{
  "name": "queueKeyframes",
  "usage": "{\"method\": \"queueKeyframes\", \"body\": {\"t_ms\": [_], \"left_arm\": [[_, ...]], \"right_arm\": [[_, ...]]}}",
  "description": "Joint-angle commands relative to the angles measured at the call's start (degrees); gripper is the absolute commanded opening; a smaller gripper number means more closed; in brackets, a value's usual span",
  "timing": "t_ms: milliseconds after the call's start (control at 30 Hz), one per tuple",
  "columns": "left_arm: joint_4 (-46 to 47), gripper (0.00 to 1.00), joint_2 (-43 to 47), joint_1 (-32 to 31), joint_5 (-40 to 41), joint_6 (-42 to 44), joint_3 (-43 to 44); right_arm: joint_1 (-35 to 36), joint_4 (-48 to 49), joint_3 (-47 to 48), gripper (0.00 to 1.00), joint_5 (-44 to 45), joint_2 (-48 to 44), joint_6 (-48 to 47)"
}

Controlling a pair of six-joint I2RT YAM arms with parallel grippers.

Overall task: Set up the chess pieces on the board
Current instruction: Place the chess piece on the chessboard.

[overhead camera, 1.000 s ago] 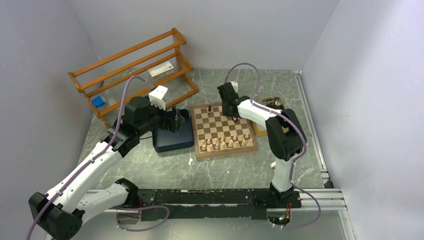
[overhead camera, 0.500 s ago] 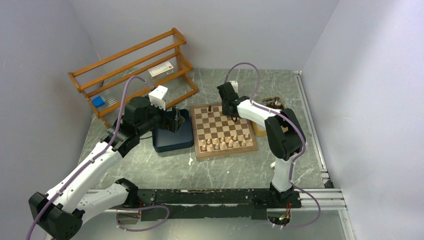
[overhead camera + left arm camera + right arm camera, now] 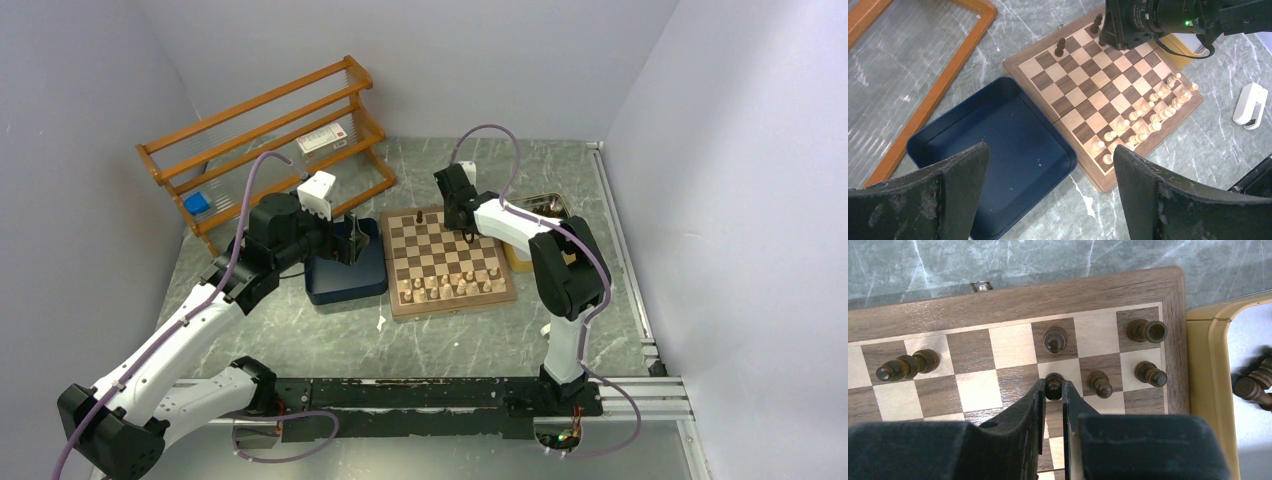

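Note:
In the right wrist view my right gripper (image 3: 1053,388) is shut on a dark brown pawn (image 3: 1054,382) that stands on a light square in the second row of the board (image 3: 1013,296). Other dark chess pieces stand close by: one (image 3: 1055,339) just behind it, two (image 3: 1100,383) to its right, one in the corner (image 3: 1147,331), and one (image 3: 907,366) far to the left. From above, the right gripper (image 3: 466,232) is at the back of the board (image 3: 440,256), a little right of its middle. My left gripper (image 3: 1048,150) hangs open over the dark blue tray (image 3: 998,135), with nothing between its fingers.
Pale cream chessmen (image 3: 450,288) fill the board's near rows. A yellow tray (image 3: 1220,390) holding more dark pieces (image 3: 1253,385) lies right of the board. A wooden rack (image 3: 270,140) stands at the back left. A small white object (image 3: 1250,105) lies on the marble table.

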State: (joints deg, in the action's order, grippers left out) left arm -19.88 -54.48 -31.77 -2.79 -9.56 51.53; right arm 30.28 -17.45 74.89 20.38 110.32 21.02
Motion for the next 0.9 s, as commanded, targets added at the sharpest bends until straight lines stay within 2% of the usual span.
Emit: {"method": "queueKeyframes", "body": {"t_ms": [0, 133, 300, 867], "left_arm": [[1.2, 0.98, 0.3, -0.5, -0.8, 0.7, -0.4], [1.2, 0.98, 0.3, -0.5, -0.9, 0.7, -0.4], [1.4, 0.98, 0.3, -0.5, -1.2, 0.8, -0.4], [1.5, 0.98, 0.2, -0.5, -1.3, 0.6, -0.4]], "right_arm": [[-0.4, -2.6, 0.6, 0.16, 1.1, 2.0, 0.7], [-0.5, -3.0, 0.9, 0.16, 1.3, 1.9, 0.6], [-0.5, -3.0, 1.6, 0.22, 1.1, 2.0, -0.2], [-0.5, -3.6, 3.3, 0.25, 0.9, 1.4, -0.7]]}}
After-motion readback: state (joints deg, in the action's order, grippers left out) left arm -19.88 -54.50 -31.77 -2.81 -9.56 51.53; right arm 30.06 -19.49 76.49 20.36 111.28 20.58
